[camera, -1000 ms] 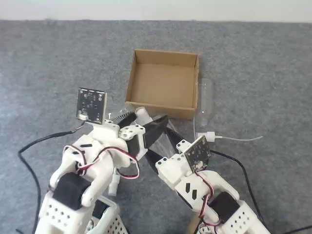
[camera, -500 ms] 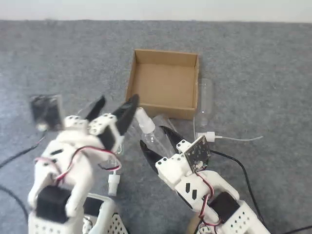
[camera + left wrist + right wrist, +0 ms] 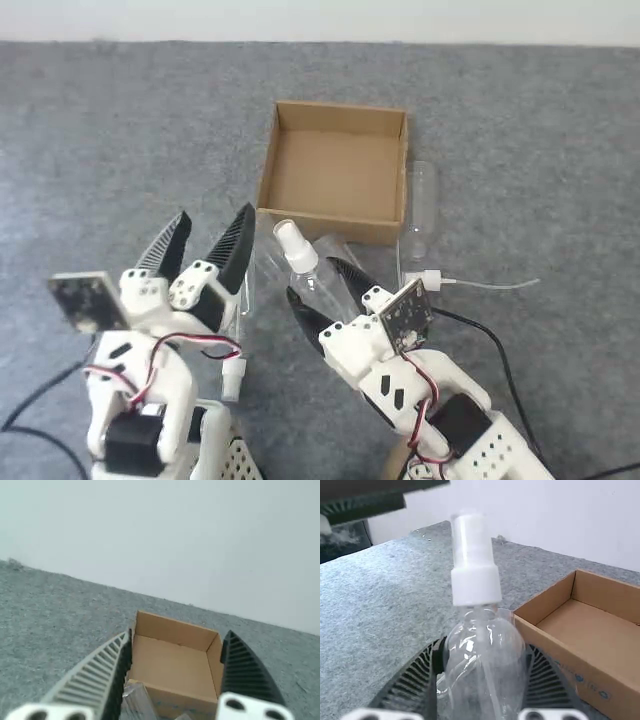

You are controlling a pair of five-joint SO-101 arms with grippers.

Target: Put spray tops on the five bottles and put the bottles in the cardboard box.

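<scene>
The left gripper (image 3: pixel 212 228) has been drawn back from the bottle (image 3: pixel 303 265), its fingers spread wide. The bottle is clamped in the right gripper (image 3: pixel 312 282), with its base hidden between the fingers. Its spray top (image 3: pixel 292 240) is pointed at the cardboard box (image 3: pixel 335 225) just ahead. The nozzle is shown plainly in the right wrist view.
</scene>
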